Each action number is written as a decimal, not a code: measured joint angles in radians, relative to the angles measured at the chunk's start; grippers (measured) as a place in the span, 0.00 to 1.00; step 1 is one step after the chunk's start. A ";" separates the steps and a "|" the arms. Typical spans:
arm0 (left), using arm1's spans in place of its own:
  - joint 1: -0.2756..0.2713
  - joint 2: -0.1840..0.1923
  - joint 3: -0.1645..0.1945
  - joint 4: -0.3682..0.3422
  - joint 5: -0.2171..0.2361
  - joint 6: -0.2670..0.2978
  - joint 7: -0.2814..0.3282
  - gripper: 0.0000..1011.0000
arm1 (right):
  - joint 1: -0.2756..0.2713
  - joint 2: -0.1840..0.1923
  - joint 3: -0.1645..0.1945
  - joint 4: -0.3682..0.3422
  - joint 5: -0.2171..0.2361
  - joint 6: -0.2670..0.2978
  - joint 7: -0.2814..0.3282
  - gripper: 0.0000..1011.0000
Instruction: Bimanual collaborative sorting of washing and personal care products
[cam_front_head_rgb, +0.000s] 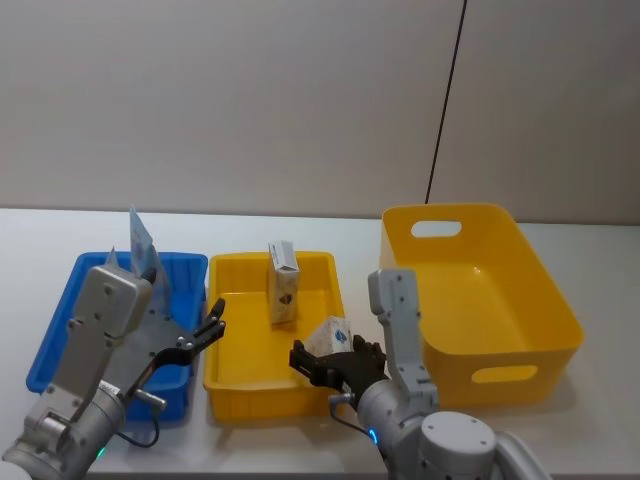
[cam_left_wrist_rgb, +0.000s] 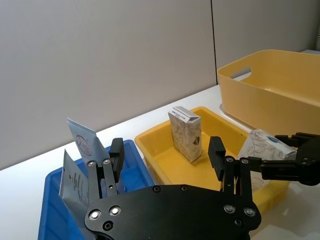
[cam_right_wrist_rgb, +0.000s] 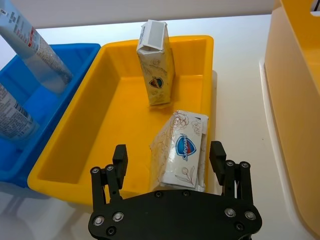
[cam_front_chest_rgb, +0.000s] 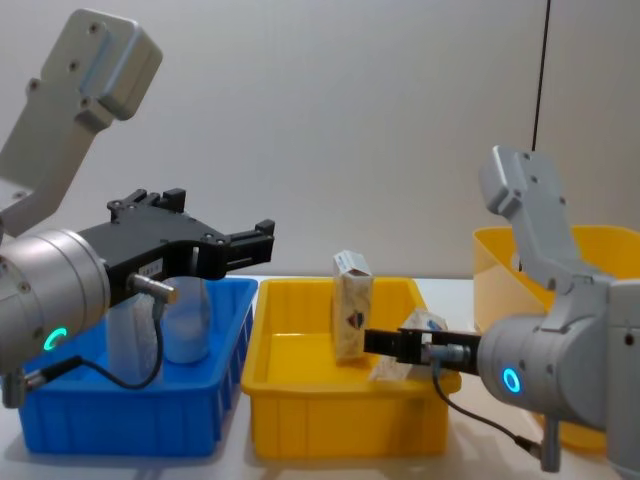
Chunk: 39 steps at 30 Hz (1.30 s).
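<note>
Two pale blue-grey tubes stand in the blue bin. In the shallow yellow tray, one cream carton is upright. A second carton leans against the tray's near right rim. My right gripper is open at that rim, with the leaning carton between its spread fingers, which stand clear of it. My left gripper hovers open and empty over the blue bin's right side, pointing toward the tray.
A deep yellow bin with handle cut-outs stands right of the tray and holds nothing visible. All three containers sit side by side on a white table, with a grey wall behind. A dark seam runs down the wall.
</note>
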 joint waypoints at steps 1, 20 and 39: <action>0.000 0.000 0.000 0.000 0.000 0.000 0.000 0.99 | 0.005 -0.002 0.000 0.007 -0.001 0.002 0.002 0.99; 0.000 0.000 0.000 0.000 0.000 0.000 0.000 0.99 | 0.070 -0.020 -0.029 0.089 -0.042 0.025 0.021 0.93; 0.000 0.000 0.000 0.000 0.000 0.000 0.000 0.99 | 0.080 -0.011 -0.065 0.078 -0.120 0.041 -0.010 0.37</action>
